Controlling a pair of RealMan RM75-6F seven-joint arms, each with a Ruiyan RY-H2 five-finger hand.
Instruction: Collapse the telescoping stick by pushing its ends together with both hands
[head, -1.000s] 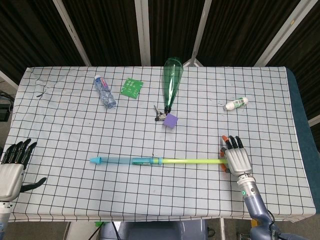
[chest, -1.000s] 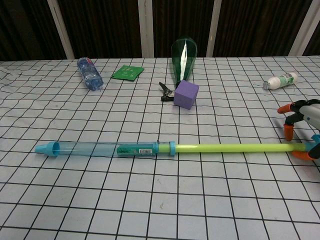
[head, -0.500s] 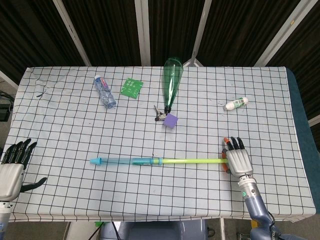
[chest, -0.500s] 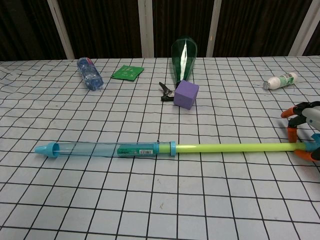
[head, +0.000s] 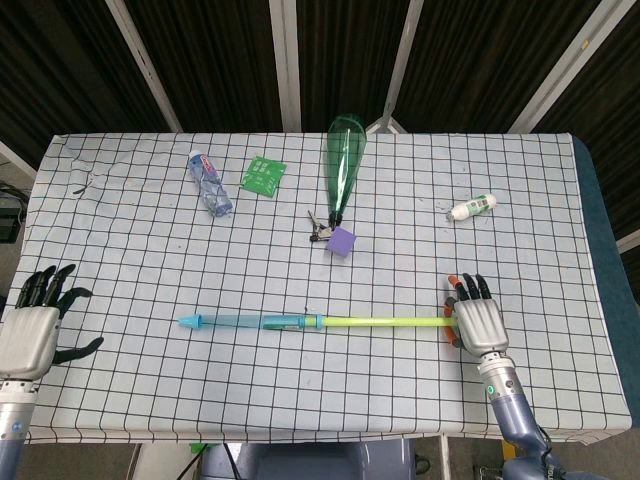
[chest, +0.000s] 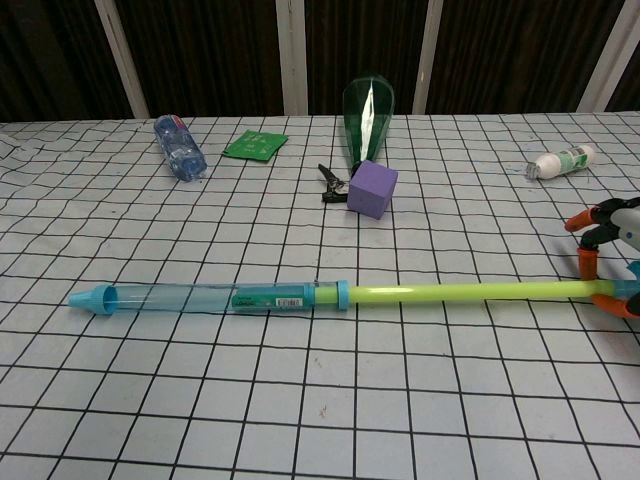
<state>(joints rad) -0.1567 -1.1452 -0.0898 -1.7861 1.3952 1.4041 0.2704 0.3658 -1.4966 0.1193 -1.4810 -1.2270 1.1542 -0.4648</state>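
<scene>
Stick (head: 300, 322) lies on checked tablecloth (head: 150, 250); right hand (head: 477, 322) fingers grip its end, left hand (head: 30, 330) fingers spread.

Table (head: 560, 200) covered by a white cloth with black grid lines, wrinkled near the far left corner. Dark blue surface shows along the table's right edge. Behind the far edge: dark corrugated panels split by white frame bars (head: 285, 60). Lighting is even, without hard shadows.
</scene>
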